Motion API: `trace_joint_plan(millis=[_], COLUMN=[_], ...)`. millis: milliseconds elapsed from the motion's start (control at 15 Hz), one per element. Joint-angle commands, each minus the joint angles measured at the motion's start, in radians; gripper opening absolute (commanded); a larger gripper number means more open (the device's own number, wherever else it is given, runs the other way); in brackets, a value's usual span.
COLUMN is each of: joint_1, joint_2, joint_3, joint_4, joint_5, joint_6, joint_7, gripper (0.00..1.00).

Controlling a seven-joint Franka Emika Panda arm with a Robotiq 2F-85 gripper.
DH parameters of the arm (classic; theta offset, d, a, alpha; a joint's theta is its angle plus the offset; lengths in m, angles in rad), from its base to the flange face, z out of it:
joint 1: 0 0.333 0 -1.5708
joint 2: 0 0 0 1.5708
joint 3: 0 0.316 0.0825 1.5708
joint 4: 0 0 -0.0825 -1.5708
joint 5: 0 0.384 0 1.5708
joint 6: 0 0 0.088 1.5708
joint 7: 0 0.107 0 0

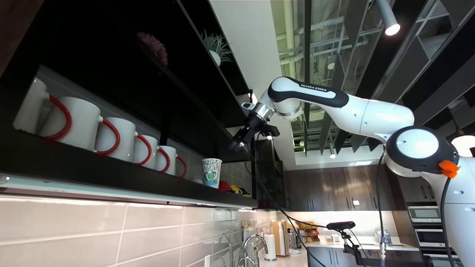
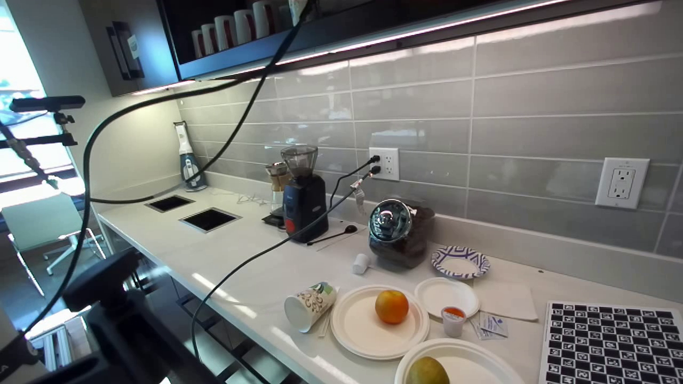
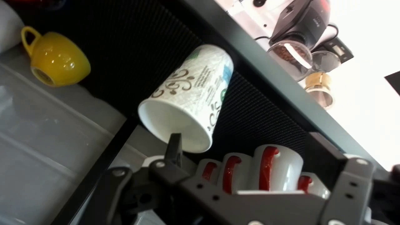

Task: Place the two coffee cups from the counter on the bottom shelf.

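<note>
Find the upright cup point(image 1: 211, 172) on the shelf point(image 1: 111, 172), the lying cup point(image 2: 312, 303) on its side on the counter point(image 2: 315, 261), and the gripper point(image 3: 247, 140), spread wide and holding nothing. Expect from the lying cup a very light weight and a thin, probably paper wall, easy to dent, and a tendency to roll. Better to take hold gently across the middle of the body, away from the open rim, and squeeze no more than necessary.

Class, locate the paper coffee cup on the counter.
An exterior view shows the paper coffee cup on its side, left of the white plate under the orange.
</note>
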Motion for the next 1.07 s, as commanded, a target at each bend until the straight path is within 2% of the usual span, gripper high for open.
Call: trace_joint_plan(millis=[0, 400, 733, 800, 1000], joint_1=[-0.017, -0.063, -0.068, -0.054, -0.053], joint_2=[-0.145, -0.310, -0.342, -0.307, -0.303], joint_3=[-0.003, -0.011, -0.049, -0.058, -0.062], joint_4=[-0.141, -0.335, -0.481, -0.395, -0.410], joint_5=[-0.032, -0.047, -0.041, -0.032, -0.031], joint_6=[-0.127, -0.377, -0.534, -0.514, -0.516], joint_7=[0.067, 0.153, 0.229, 0.200, 0.200], gripper=[1.00, 1.00, 1.00, 1.00, 1.00])
